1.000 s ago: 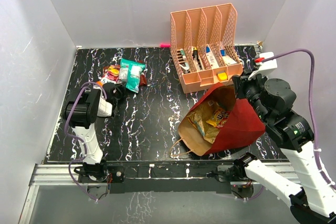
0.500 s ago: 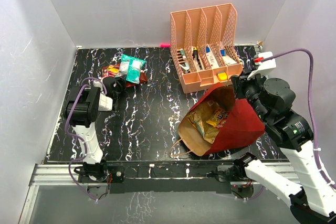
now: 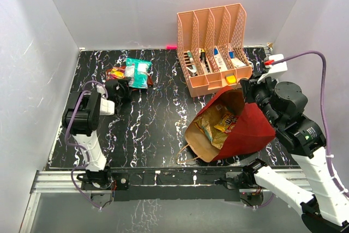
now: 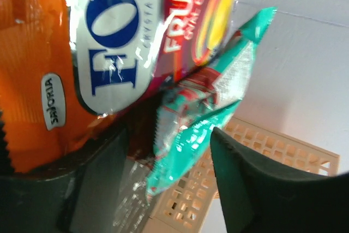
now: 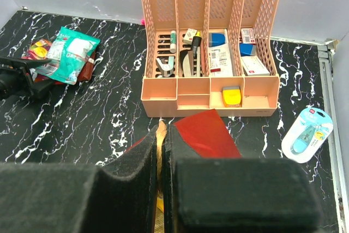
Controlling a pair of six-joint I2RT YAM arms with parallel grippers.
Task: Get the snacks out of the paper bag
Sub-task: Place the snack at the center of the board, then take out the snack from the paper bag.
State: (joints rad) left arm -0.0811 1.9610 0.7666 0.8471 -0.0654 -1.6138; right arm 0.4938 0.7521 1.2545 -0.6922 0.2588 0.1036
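Top external — paper bag holds snacks | right jaws pinch its rim | left jaws around teal packet

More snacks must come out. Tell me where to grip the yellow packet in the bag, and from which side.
Pinch the yellow packet by its edge nearest the paper bag mouth, probably coming from the left: the bag lies tipped, mouth facing left and up, with the right hand pinching its rim.
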